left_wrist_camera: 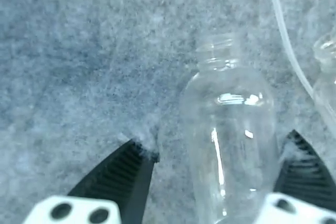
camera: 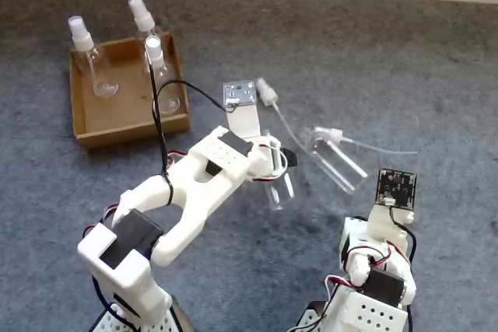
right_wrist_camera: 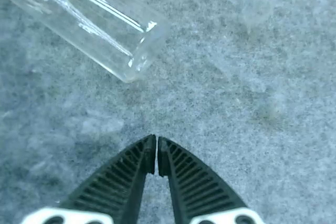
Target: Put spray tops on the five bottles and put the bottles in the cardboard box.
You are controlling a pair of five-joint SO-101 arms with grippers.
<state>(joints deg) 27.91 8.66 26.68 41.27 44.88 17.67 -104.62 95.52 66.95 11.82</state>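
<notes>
An uncapped clear bottle (left_wrist_camera: 228, 135) lies on the grey carpet between the fingers of my left gripper (left_wrist_camera: 218, 142), which is open; one finger (left_wrist_camera: 123, 174) stands apart from the glass. From above, that gripper (camera: 276, 170) sits mid-table. A loose spray top (camera: 267, 92) with a long tube lies just beyond it. A second bottle (camera: 340, 162) lies to the right, with another spray top (camera: 325, 136) by its neck and its tube trailing outside. My right gripper (right_wrist_camera: 156, 142) is shut and empty, just short of that bottle's base (right_wrist_camera: 89, 22).
The cardboard box (camera: 132, 130) stands at the back left and holds three upright bottles with spray tops (camera: 159, 75). The left arm's black cable (camera: 159, 126) runs in front of the box. Open carpet lies to the right and behind.
</notes>
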